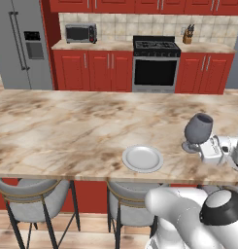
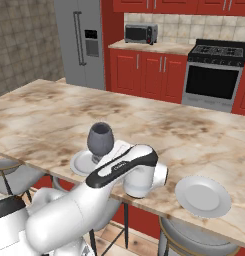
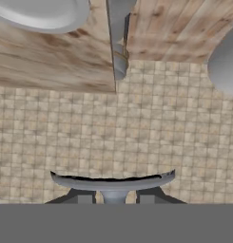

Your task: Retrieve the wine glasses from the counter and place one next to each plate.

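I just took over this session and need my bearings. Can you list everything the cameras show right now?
wine glass: 1, dark smoky-grey bowl, at the bar top's near edge, stem between the jaws
plates: 2, pale grey-white, on the bar top; one beside the glass, the other further right
bar top: 1, tan-brown marbled, across the foreground
stools: grey seats, dark legs, under the bar's near edge; two in the left base view
fridge: 1, grey, back left
microwave: 1, grey, on the back counter
stove: 1, black and steel, among red cabinets
knife block: 1, brown, right of the stove
gripper: 1, dark tips on a white arm, shut on the glass stem
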